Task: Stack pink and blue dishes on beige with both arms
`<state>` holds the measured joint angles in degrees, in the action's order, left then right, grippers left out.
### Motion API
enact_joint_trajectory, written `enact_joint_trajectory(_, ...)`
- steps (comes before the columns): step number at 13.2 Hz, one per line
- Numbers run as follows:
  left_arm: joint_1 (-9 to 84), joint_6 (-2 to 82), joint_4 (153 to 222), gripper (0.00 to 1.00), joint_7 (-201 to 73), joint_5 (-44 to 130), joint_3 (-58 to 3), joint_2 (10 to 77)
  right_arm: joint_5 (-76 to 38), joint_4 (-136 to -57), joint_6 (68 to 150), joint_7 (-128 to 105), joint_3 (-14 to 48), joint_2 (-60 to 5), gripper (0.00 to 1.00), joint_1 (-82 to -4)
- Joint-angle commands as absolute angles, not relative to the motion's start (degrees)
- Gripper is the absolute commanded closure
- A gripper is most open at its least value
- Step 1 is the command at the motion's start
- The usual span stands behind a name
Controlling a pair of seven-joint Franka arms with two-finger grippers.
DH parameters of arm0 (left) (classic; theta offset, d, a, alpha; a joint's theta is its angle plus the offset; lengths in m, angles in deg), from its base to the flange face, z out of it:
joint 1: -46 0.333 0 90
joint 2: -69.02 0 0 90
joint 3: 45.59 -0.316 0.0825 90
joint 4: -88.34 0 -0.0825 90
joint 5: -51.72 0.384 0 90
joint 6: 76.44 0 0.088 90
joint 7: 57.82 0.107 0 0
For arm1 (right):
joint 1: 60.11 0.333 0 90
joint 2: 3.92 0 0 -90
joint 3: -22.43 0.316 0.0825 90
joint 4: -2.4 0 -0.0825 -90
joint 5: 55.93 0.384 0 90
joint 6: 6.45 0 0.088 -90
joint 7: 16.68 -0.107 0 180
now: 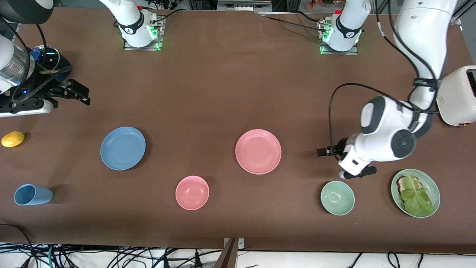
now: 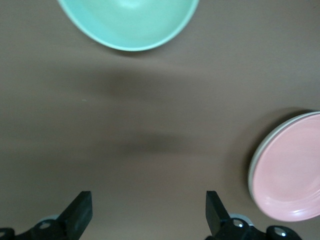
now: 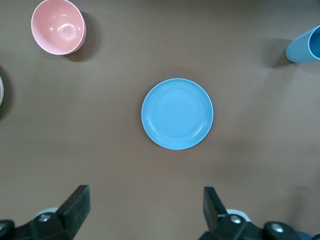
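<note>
The blue plate [image 1: 123,148] [image 3: 177,113] lies flat on the brown table toward the right arm's end. Mid-table, the pink plate [image 1: 258,151] [image 2: 292,167] rests on a pale rim [image 2: 253,170] that peeks out under its edge; this looks like the beige plate, otherwise hidden. My left gripper [image 1: 325,151] [image 2: 149,215] hangs open and empty over bare table between the pink plate and a green bowl [image 1: 337,197] [image 2: 130,22]. My right gripper [image 1: 83,95] [image 3: 145,212] is open and empty, high over bare table beside the blue plate.
A small pink bowl [image 1: 192,192] [image 3: 57,26] and a blue cup [image 1: 32,194] [image 3: 305,45] sit near the front edge. A green plate with lettuce [image 1: 415,192], a white toaster [image 1: 457,96] and a lemon [image 1: 13,139] stand at the table's ends.
</note>
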<state>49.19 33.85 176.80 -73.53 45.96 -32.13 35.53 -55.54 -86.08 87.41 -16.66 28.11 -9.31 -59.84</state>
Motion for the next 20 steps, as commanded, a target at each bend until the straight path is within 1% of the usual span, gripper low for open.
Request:
enact_joint_trajectory(1,54.0,29.2,177.0,0.00,-65.8,48.5,-31.6,37.9,-55.1,-86.3,87.3,-17.6,29.5,-8.3,0.00,-60.0)
enact_joint_trajectory(3,56.0,26.7,177.0,0.00,-63.4,51.4,-31.6,39.4,-55.5,-86.3,87.3,-17.6,30.3,-8.2,0.00,-60.0)
enact_joint_trajectory(6,58.5,25.0,177.0,0.00,-61.4,55.6,-31.6,41.2,-55.9,-86.3,87.1,-18.3,31.4,-7.9,0.00,-59.9)
enact_joint_trajectory(9,59.1,22.3,176.9,0.00,-60.8,55.9,-31.7,43.4,-60.1,-86.2,87.0,-20.7,35.3,-7.5,0.00,-60.0)
enact_joint_trajectory(10,59.2,21.3,176.9,0.00,-60.9,57.0,-31.6,44.9,-60.8,-86.3,87.0,-21.1,35.8,-7.5,0.00,-60.0)
enact_joint_trajectory(11,59.1,20.6,177.0,0.00,-60.9,57.8,-31.7,46.1,-60.6,-86.2,87.0,-21.2,35.6,-7.5,0.00,-60.0)
enact_joint_trajectory(12,58.4,19.9,177.8,0.00,-60.9,57.8,-32.4,48.6,-60.6,-86.2,87.1,-21.2,35.5,-7.5,0.00,-60.2)
enact_joint_trajectory(14,55.1,17.7,178.3,0.00,-61.0,56.8,-36.5,52.8,-60.9,-86.2,86.9,-21.1,35.4,-7.5,0.00,-60.2)
enact_joint_trajectory(16,54.1,15.7,178.5,0.00,-61.0,54.1,-37.5,56.8,-60.2,-86.2,86.9,-21.0,34.1,-7.6,0.00,-60.2)
enact_joint_trajectory(18,50.9,15.4,179.6,0.00,-61.0,52.5,-39.4,60.7,-60.2,-86.3,86.9,-20.7,33.9,-7.8,0.00,-60.2)
enact_joint_trajectory(20,49.3,15.4,180.1,0.00,-61.3,52.5,-39.6,63.3,-60.0,-86.3,87.1,-19.4,31.2,-8.2,0.00,-60.3)
